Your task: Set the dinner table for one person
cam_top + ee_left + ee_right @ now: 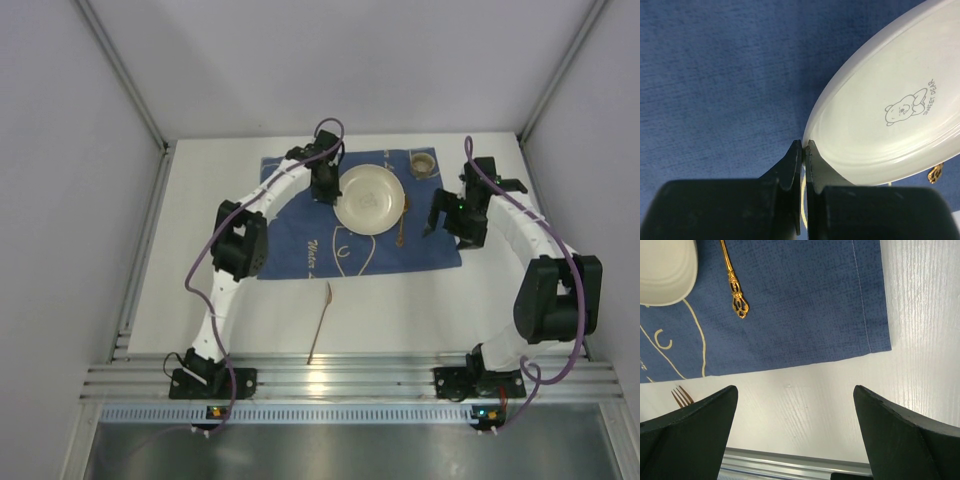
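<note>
Pinching the rim of the white plate [890,100], the left claw [805,145] is clenched on it mid-cloth, on the blue cloth [805,300]. The right claw [795,387] hangs released, jaws wide, by the cloth's near right corner. The white surface [840,405] lies under the cloth. A gold utensil [732,285] lies on the cloth; the fork [320,322] is off its near edge.

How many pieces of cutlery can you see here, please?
2. A gold-handled piece lies on the blue cloth right of the plate; a fork lies on the bare dinner table, off the cloth's near edge. The arms may hide others.
</note>
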`<state>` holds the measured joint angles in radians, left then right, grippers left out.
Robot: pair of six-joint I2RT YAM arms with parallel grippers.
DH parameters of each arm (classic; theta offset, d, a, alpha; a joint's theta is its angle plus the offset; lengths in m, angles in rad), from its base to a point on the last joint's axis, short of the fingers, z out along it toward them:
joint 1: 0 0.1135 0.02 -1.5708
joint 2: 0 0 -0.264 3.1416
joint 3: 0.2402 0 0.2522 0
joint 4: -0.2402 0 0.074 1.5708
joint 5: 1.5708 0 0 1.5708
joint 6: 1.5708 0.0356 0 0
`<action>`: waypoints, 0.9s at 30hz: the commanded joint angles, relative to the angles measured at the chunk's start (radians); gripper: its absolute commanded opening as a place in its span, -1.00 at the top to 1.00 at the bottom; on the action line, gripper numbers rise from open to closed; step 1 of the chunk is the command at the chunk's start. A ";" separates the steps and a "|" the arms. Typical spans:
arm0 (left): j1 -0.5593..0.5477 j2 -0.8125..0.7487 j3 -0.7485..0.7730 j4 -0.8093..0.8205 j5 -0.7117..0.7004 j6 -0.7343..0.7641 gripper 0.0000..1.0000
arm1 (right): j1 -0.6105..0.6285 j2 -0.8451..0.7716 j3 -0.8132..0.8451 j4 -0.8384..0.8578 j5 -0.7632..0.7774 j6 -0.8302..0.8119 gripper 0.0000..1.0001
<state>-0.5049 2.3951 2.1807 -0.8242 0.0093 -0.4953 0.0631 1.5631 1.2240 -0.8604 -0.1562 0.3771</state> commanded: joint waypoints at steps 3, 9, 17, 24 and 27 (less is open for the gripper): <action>0.051 -0.051 -0.018 -0.047 -0.101 0.017 1.00 | -0.011 -0.018 0.022 0.001 0.003 0.006 -1.00; 0.052 -0.079 -0.071 -0.156 -0.097 0.008 1.00 | -0.011 0.000 0.045 -0.005 0.006 -0.001 -0.99; 0.054 -0.096 -0.177 -0.147 -0.045 -0.029 0.30 | -0.009 0.018 0.066 -0.006 -0.002 -0.010 -0.99; 0.049 -0.236 -0.222 -0.165 -0.035 -0.034 -0.51 | -0.009 0.018 0.055 -0.009 0.004 -0.023 -1.00; 0.033 -0.353 -0.315 -0.168 -0.051 0.012 -0.49 | -0.009 0.020 0.045 -0.002 0.004 -0.023 -1.00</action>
<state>-0.4549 2.2486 1.9198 -0.9539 -0.0208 -0.5209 0.0628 1.5818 1.2457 -0.8680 -0.1555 0.3664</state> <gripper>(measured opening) 0.754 0.996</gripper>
